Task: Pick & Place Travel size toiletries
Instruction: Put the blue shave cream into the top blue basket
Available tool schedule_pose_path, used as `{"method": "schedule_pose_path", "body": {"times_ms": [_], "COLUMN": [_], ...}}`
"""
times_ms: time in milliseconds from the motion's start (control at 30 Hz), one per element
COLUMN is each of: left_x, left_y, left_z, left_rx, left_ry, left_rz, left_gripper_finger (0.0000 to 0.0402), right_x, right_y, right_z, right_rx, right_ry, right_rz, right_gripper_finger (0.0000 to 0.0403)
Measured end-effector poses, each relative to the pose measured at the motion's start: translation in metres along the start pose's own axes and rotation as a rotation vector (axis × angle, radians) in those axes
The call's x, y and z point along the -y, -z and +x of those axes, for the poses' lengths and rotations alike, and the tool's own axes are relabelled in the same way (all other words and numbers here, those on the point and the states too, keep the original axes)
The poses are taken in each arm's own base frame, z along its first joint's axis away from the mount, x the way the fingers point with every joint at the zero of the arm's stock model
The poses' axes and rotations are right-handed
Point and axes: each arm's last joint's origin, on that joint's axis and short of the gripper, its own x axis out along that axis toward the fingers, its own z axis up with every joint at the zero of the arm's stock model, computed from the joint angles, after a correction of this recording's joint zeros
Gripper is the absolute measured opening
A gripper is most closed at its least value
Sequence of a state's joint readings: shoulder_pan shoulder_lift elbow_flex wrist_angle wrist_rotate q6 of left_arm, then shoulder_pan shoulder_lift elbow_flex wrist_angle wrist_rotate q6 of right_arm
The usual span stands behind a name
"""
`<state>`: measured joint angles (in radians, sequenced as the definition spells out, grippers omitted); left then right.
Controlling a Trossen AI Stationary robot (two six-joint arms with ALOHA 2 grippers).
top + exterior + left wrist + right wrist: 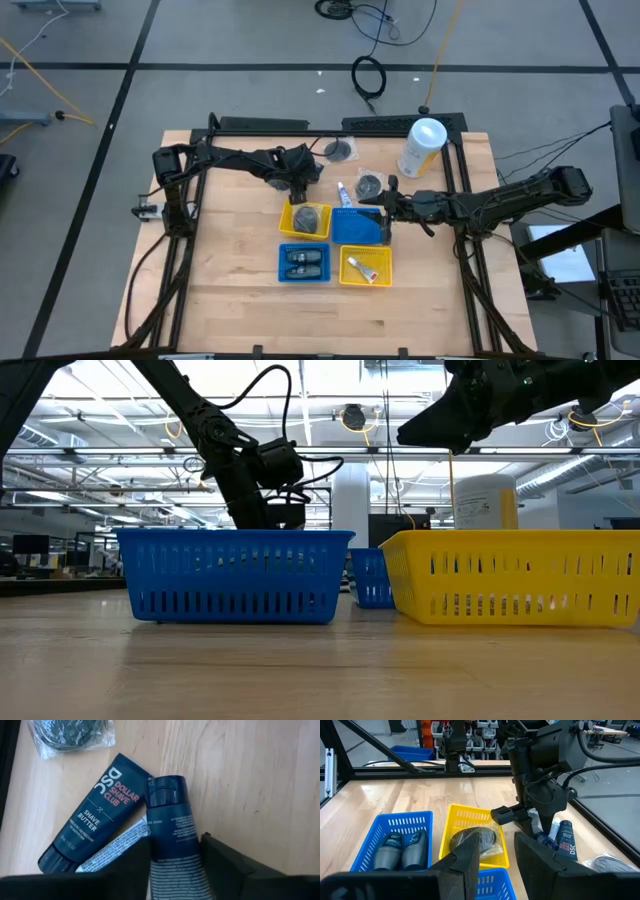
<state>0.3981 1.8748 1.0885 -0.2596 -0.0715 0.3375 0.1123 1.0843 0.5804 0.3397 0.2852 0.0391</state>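
My left arm reaches over the table [230, 290] from the left, just behind the four trays. Its gripper [175, 860] points down at the wood with a dark bottle [172, 820] lying between the fingers [227, 862]. They sit close on either side of it, though I cannot tell if they press it. The bottle's long axis runs straight out from my wrist, cap end away from me.

Touching it lies a dark tube [95, 817] marked Shave Butter, slanted across the wood with its flat end toward a bagged round packet [70, 735]. A thin white tube [112, 850] pokes out from beneath.

My right gripper [497, 852] hangs over the empty blue tray [357, 227], fingers apart and holding nothing. Nearby trays hold another packet [472, 840] and two grey bottles [400, 850].
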Motion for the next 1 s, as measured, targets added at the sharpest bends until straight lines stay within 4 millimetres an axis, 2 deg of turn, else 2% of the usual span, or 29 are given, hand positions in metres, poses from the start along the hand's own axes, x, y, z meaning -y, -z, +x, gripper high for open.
{"method": "schedule_pose_path", "body": {"times_ms": [200, 233, 400, 600, 700, 867, 1000], "left_x": [0.001, 0.001, 0.001, -0.001, -0.003, -0.006, 0.000], "left_y": [-0.001, -0.001, -0.002, -0.003, -0.008, -0.017, -0.025], "left_z": [-0.001, -0.002, -0.004, -0.017, -0.034, -0.075, -0.109], "left_rx": [0.016, 0.024, 0.030, 0.036, 0.068, 0.178, 0.301], "left_ry": [0.036, 0.045, 0.060, 0.056, 0.026, 0.001, 0.021], "left_rz": [-0.008, -0.013, -0.033, -0.045, -0.046, -0.093, -0.107], "left_gripper_finger": [0.0025, 0.0014, 0.0016, 0.0010, 0.0013, 0.0006, 0.0016], "right_x": [0.000, 0.000, 0.000, 0.000, 0.001, 0.003, 0.007], "right_y": [0.000, 0.000, 0.000, 0.001, 0.001, -0.001, -0.005], "right_z": [0.000, 0.000, 0.000, 0.000, 0.000, 0.001, 0.001], "right_rx": [0.000, 0.000, 0.000, -0.008, -0.007, 0.012, 0.049], "right_ry": [0.000, 0.000, 0.002, 0.002, 0.003, 0.012, 0.028], "right_rz": [-0.001, -0.001, -0.002, -0.002, 0.000, 0.041, 0.060], "right_gripper_finger": [0.0114, 0.0114, 0.0114, 0.0114, 0.0114, 0.0114, 0.0114]}}
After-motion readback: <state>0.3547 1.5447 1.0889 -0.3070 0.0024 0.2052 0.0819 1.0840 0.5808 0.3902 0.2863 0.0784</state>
